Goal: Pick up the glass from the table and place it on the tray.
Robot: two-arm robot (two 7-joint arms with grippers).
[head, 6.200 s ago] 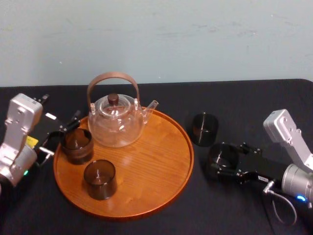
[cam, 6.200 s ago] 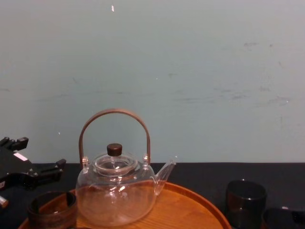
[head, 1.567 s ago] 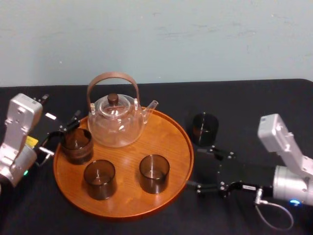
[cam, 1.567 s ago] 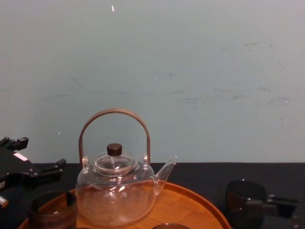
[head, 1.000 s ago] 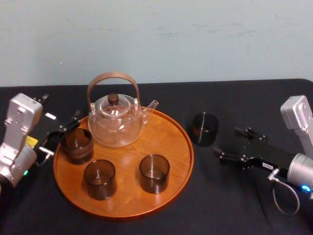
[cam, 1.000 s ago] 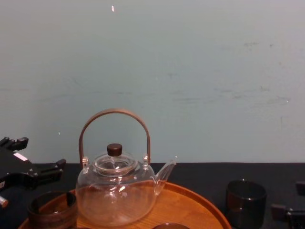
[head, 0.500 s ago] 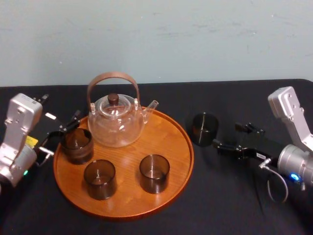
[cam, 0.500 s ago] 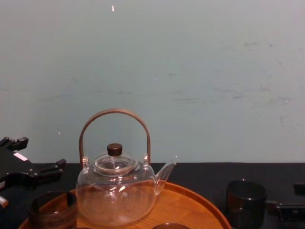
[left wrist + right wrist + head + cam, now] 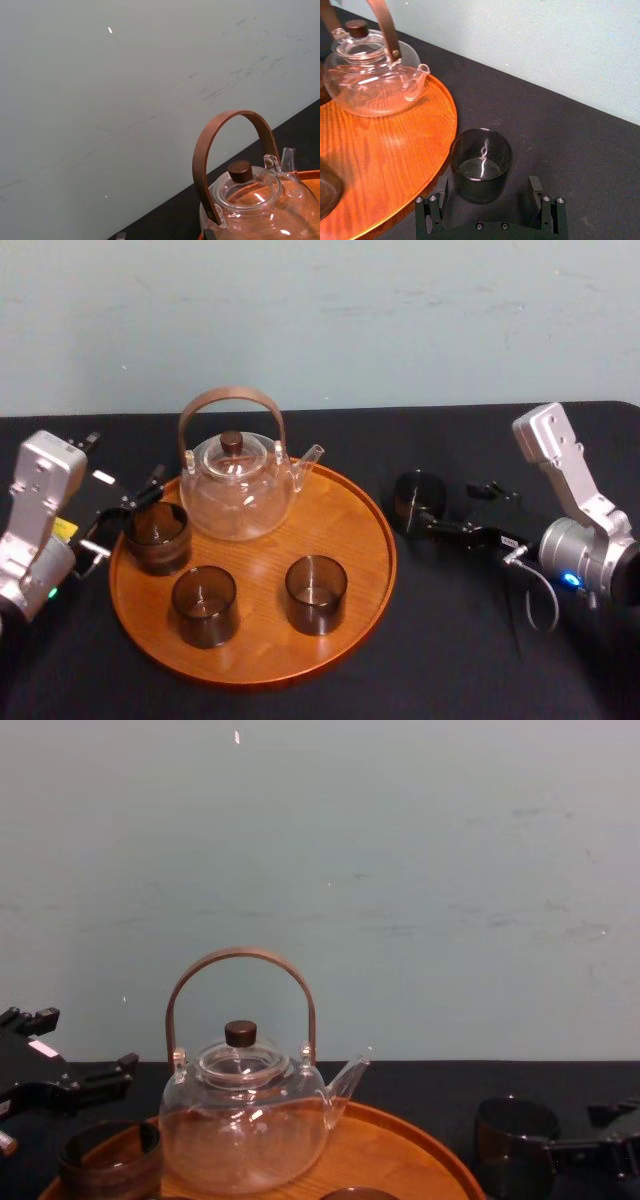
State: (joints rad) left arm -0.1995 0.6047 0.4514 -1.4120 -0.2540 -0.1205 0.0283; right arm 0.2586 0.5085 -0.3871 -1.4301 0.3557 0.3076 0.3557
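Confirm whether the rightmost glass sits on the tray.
No, the glass stands on black cloth beside the tray, just ahead of the open fingers of the right end effector.

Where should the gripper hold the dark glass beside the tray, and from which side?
Take the glass across its straight round wall, mid-height, from the robot's right: it stands upright, with the tray rim close on its other side. The right gripper is open, its fingertips still short of the glass. The left gripper sits parked at the tray's left.
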